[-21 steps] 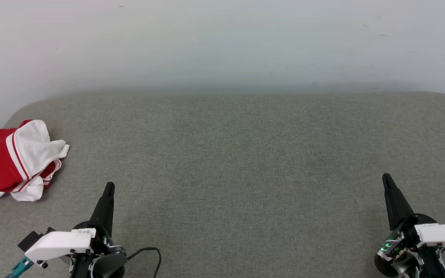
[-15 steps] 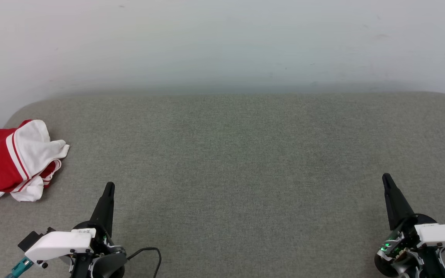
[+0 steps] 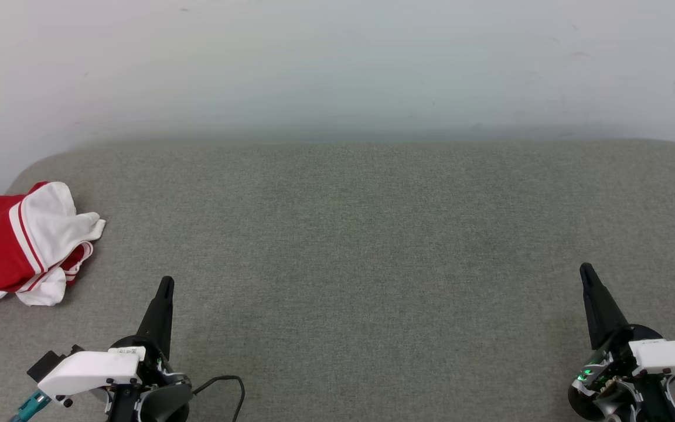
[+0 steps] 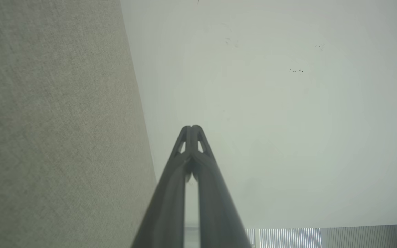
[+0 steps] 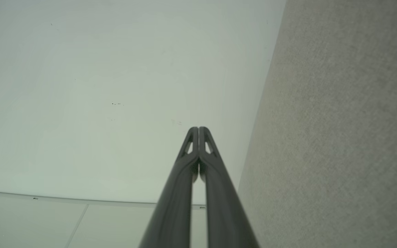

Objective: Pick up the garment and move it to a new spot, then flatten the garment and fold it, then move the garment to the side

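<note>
The garment (image 3: 18, 243), red with white sleeves and striped trim, lies crumpled at the far left edge of the grey padded surface (image 3: 349, 246) in the head view. My left gripper (image 3: 165, 283) is at the lower left, to the right of and below the garment, apart from it, fingers pressed together. My right gripper (image 3: 585, 269) is at the lower right, far from the garment, also shut. In the left wrist view the left gripper (image 4: 192, 128) has its tips touching with nothing between them. The right gripper (image 5: 198, 128) looks the same in the right wrist view.
A pale wall (image 3: 337, 64) rises directly behind the grey surface. A black cable (image 3: 226, 384) loops beside the left wrist. The surface's rounded corners show at the far left and far right.
</note>
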Motion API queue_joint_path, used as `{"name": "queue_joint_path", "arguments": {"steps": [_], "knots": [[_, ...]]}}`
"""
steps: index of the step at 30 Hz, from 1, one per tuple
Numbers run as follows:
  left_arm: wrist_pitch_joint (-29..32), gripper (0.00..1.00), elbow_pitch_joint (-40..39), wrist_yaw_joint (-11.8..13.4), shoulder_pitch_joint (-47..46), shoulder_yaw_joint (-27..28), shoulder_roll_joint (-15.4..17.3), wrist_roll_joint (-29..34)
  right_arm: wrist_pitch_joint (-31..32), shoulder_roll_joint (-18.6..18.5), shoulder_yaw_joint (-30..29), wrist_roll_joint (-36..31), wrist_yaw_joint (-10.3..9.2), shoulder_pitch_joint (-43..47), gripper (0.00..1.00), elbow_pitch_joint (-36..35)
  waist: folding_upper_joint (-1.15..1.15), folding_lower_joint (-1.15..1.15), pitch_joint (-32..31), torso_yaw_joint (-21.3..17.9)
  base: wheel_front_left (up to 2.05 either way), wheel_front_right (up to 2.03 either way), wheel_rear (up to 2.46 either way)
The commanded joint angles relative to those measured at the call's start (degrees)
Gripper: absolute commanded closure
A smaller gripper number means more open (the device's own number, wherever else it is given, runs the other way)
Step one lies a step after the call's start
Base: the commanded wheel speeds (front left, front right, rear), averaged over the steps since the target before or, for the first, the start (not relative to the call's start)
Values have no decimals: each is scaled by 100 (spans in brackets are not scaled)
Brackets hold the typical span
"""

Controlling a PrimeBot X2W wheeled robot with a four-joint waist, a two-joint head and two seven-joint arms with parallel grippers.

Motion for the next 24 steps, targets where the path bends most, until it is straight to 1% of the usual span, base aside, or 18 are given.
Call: {"name": "queue_joint_path", "arguments": {"steps": [1,17,18,20,24], "knots": [[10,100,-9,-16,-31,12,-15,2,0,1,5,23,-2,-62,100,4,0,0,0,0,0,0,0],[10,100,-9,-16,-31,10,-14,2,1,1,6,23,-2,-62,100,4,0,0,0,0,0,0,0],[-1,0,17,1,7,-7,0,0,-1,0,-1,-3,1,11,0,14,0,0,0,0,0,0,0],[-3,0,114,2,81,-23,-8,1,-3,4,1,-4,0,97,0,112,0,0,0,0,0,0,0],[-84,0,46,2,74,-127,-7,30,-70,4,56,-59,0,129,0,19,0,0,1,-1,0,0,0]]}}
